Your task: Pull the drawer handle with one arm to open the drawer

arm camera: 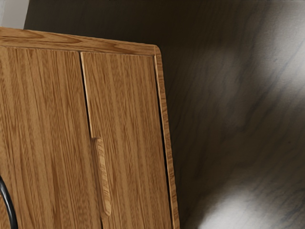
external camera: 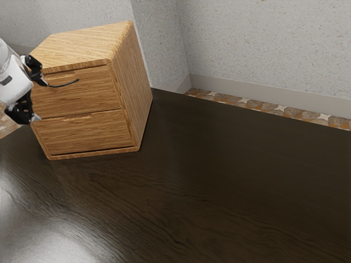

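So the wooden cabinet (external camera: 127, 71) sits on the dark table (external camera: 219, 192) up around 10 o'clock in the exterior view, tucked near the corner of the speckled wall (external camera: 263, 38). It has two drawers stacked. The top drawer (external camera: 82, 96) carries the thin black handle (external camera: 63, 84), and the bottom drawer (external camera: 90, 132) has a flat wooden pull (external camera: 77, 117). Both fronts look flush with the cabinet body, so nothing is pulled out as far as I can tell. The end effector (external camera: 34, 94) is at the far 9 o'clock edge of that view, right in front of the top drawer, and it's released: one black finger sits up at 12 o'clock of the hand and the other down at 6, spread wide with nothing between them. The handle lies at roughly 3 o'clock from the upper finger, very close to its tip — I can't tell whether they actually touch. From the wrist view the cabinet front is right up close, with the black handle just a curved sliver at the edge.
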`<action>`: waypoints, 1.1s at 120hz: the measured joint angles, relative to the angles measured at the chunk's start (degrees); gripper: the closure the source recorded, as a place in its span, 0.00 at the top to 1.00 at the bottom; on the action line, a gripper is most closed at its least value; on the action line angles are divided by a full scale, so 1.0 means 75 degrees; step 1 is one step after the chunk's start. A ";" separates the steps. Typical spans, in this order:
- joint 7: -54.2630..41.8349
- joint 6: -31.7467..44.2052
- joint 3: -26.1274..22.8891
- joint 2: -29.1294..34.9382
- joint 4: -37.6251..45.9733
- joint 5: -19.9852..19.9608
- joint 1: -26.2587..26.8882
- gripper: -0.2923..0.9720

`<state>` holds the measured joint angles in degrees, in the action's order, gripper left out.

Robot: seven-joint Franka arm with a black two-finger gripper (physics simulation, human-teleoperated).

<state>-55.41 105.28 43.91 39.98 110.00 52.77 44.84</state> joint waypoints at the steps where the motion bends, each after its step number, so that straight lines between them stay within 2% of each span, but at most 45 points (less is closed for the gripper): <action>1: -0.0005 0.0012 0.0019 0.0000 -0.0006 0.0006 0.0015 0.77; 24: 0.0013 0.0239 0.0373 0.0021 0.0077 0.0027 0.0093 0.77; 38: 0.0098 0.0399 0.0855 0.0064 0.0009 0.0042 0.0411 0.77; 85: 0.1325 0.1075 0.1654 0.0051 -0.0246 -0.0029 0.1022 0.77; 112: 0.1866 0.1180 0.2420 0.0117 -0.0836 0.0303 0.1950 0.77; 132: 0.2021 0.1209 0.2709 0.0176 -0.0900 0.0507 0.2143 0.77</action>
<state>-40.25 114.34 64.23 41.30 103.25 56.58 60.91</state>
